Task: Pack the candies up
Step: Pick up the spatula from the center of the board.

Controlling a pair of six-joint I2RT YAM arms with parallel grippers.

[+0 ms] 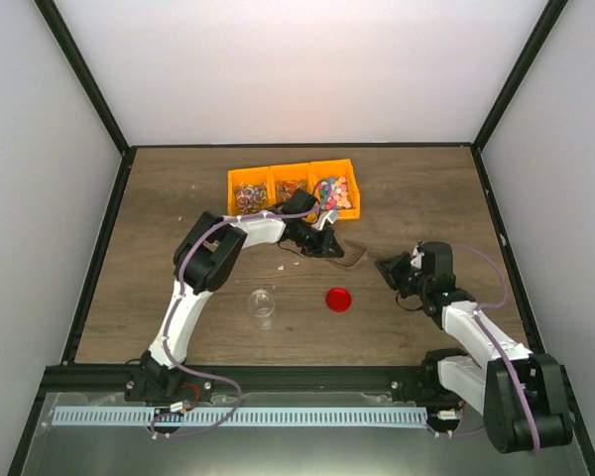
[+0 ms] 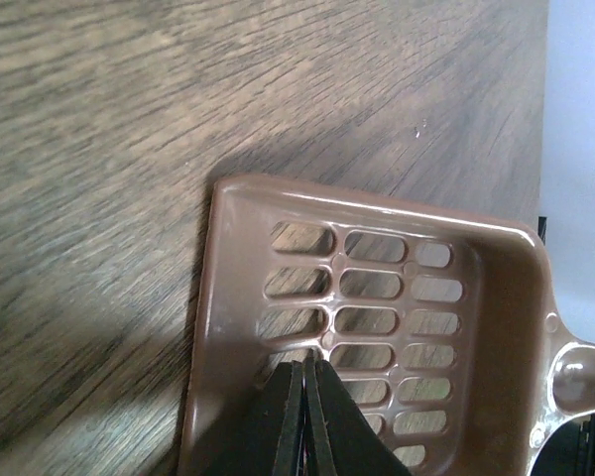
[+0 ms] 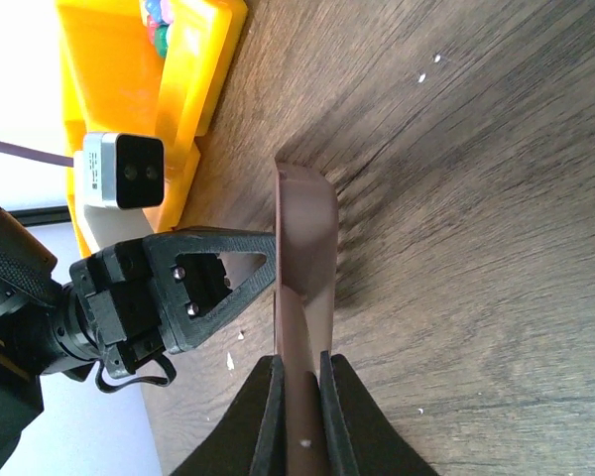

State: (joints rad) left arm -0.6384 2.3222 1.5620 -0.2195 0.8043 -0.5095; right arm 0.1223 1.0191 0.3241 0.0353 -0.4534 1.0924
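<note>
Candies (image 1: 334,190) show overhead; left wrist sees slotted scoop (image 2: 233,297).

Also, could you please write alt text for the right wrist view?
The right gripper is shut on the handle of a brown scoop, seen edge-on over a wooden table. The left gripper points at its side; a yellow tray of candies sits top left.

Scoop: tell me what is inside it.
The scoop looks empty; the wood table shows through its slots. The shut left claw hides its near part.
</note>
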